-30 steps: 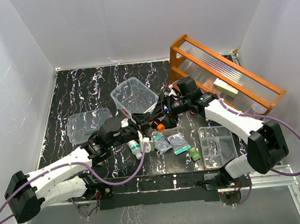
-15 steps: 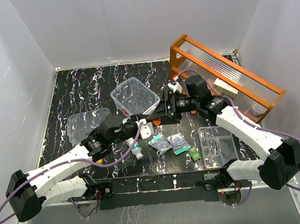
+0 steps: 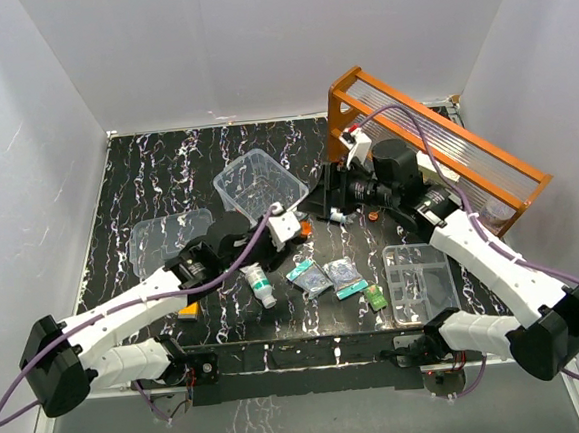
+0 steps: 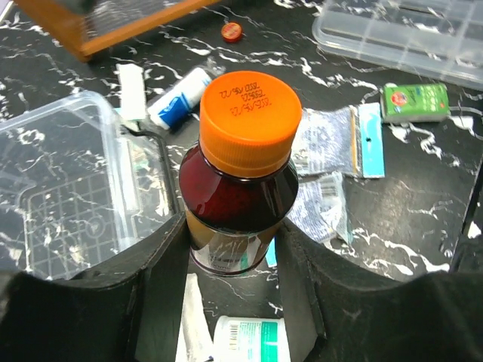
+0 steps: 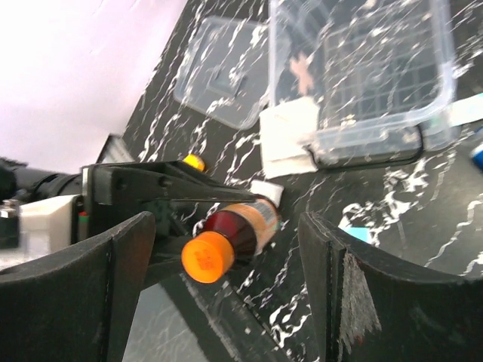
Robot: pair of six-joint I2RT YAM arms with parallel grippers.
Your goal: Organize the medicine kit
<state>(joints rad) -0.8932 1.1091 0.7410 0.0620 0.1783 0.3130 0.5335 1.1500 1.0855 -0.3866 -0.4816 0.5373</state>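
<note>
We found the left gripper (image 4: pixel 235 245) clamped low on the orange-capped brown bottle (image 4: pixel 240 188) over the desk (image 3: pixel 166 176), beside the lidless medicine kit (image 3: pixel 257 184), the right gripper (image 5: pixel 226 226) spread empty close by — near enough, we judged, for arms to collide or the bottle to slip.

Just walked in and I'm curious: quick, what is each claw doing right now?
Left gripper: closed on the bottle.
Right gripper: open, holding nothing.
</note>
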